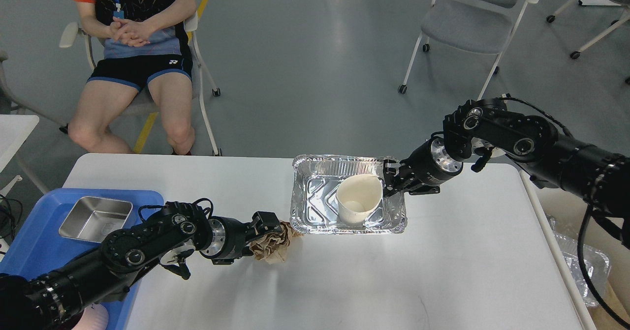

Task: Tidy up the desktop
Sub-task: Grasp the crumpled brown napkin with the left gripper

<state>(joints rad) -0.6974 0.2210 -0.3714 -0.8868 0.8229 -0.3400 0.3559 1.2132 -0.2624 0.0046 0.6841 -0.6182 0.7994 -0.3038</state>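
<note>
The white desktop (374,271) fills the lower middle of the head view. A foil tray (301,207) stands near its far edge with a white paper cup (358,198) lying tilted inside it. My right gripper (390,175) is at the tray's right rim, beside the cup; its fingers look closed on the cup's rim or the tray's edge, I cannot tell which. My left gripper (271,229) is shut on a crumpled brown paper wad (273,244) just left of the tray's near left corner.
A blue plastic tray (34,241) at the left edge holds a small steel pan (96,218). A seated person (135,59) is beyond the far left corner. A grey chair (467,22) stands far right. A bin with foil (585,266) is off the right edge.
</note>
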